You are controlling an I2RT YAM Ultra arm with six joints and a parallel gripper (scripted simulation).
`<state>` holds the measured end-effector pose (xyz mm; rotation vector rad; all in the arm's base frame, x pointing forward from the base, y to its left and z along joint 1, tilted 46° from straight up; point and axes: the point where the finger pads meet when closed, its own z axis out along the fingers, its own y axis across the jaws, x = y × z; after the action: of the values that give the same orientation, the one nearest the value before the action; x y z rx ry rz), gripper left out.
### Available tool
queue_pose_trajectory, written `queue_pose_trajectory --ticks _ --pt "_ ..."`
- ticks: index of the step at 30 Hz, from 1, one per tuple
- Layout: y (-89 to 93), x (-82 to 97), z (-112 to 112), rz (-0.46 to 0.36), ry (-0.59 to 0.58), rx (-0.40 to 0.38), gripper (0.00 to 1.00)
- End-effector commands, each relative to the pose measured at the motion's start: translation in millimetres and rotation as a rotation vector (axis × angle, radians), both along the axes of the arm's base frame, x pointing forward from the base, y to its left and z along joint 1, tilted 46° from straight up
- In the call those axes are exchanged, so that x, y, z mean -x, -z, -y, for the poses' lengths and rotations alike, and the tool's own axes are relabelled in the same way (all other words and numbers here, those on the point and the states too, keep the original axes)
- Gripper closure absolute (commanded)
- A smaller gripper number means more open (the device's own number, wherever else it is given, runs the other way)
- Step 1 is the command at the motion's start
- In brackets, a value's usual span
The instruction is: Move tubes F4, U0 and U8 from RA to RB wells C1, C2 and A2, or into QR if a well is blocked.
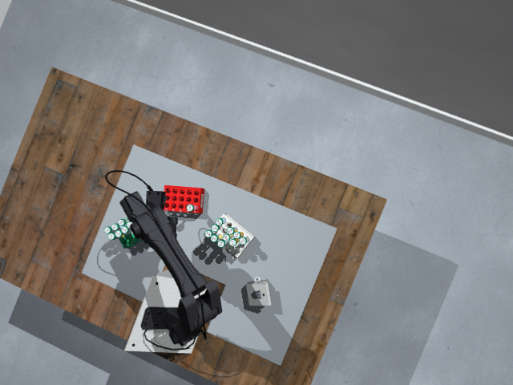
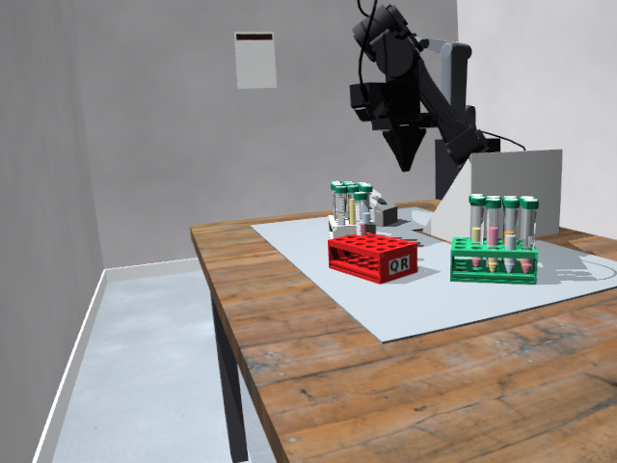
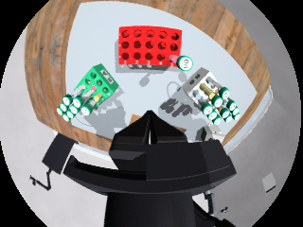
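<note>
The black gripper [image 2: 406, 169] [image 3: 150, 113] is hovering above the bench mat [image 1: 309, 249] [image 2: 318, 284] [image 3: 97, 28], its fingers closed together on nothing. Capped tubes are standing in the green rack [image 1: 131, 241] [image 2: 493, 253] [image 3: 107, 91] and the white rack [image 1: 248, 235] [image 2: 343, 231] [image 3: 191, 85]; one (cap label "U0" or similar, hard to read) is occupying the red rack [image 1: 184, 194] [image 2: 371, 249] [image 3: 149, 40].

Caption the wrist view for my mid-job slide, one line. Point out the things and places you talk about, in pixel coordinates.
Shut, empty tool [image 1: 174, 225] [image 2: 406, 170] [image 3: 150, 113] before the red rack [image 1: 184, 203] [image 2: 356, 241] [image 3: 151, 39], green rack [image 1: 131, 243] [image 2: 493, 253] [image 3: 110, 86] left, white rack [image 1: 247, 235] [image 2: 341, 230] [image 3: 190, 86] right, both holding green-capped tubes.
</note>
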<state>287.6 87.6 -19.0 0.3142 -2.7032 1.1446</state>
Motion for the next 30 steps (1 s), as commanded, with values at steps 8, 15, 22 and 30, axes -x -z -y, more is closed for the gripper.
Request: queue_pose_trajectory --ticks 8,15,22,30 --pt "-6.7 -9.5 -15.8 0.185 0.092 -0.026 1.00" --pt "-6.7 -9.4 -15.7 0.303 0.209 -0.016 1.00" --pt "-6.6 -9.2 -15.5 0.468 0.373 -0.001 1.00" --pt "-7.1 -8.6 -15.1 0.607 0.513 0.015 1.00"
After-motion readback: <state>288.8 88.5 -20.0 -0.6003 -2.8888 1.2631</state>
